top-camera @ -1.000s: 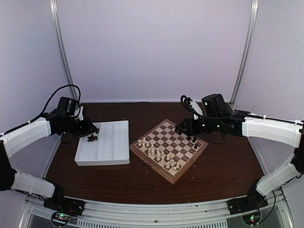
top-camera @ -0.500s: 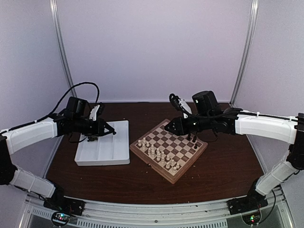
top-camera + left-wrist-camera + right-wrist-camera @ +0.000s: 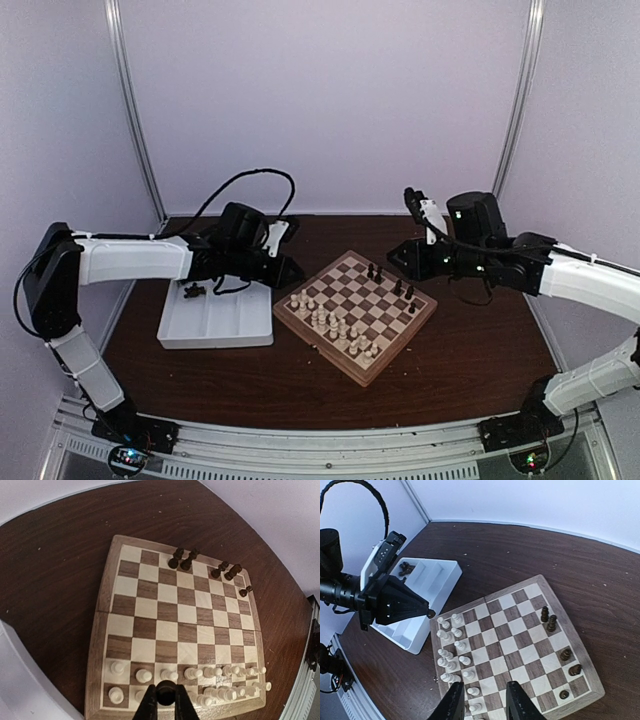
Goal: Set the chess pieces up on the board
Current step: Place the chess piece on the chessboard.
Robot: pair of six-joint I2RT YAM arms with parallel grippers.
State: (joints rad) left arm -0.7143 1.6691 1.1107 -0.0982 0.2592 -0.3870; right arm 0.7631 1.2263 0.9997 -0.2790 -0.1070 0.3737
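Looking down past the left hand (image 3: 166, 698), its two dark fingers (image 3: 148, 709) are pinched together on a small dark piece (image 3: 166, 690) with a round top, low in the middle of the view. Beneath it the board (image 3: 104, 587) lies at a slant on a dark brown tabletop (image 3: 55, 565). Five more dark chess pieces (image 3: 174, 561) stand along its far side: two together, two more to their right, and one alone nearer the right rim. Cream pieces (image 3: 170, 674) crowd the two nearest rows. The corner of a white tray (image 3: 20, 680) shows at the lower left.
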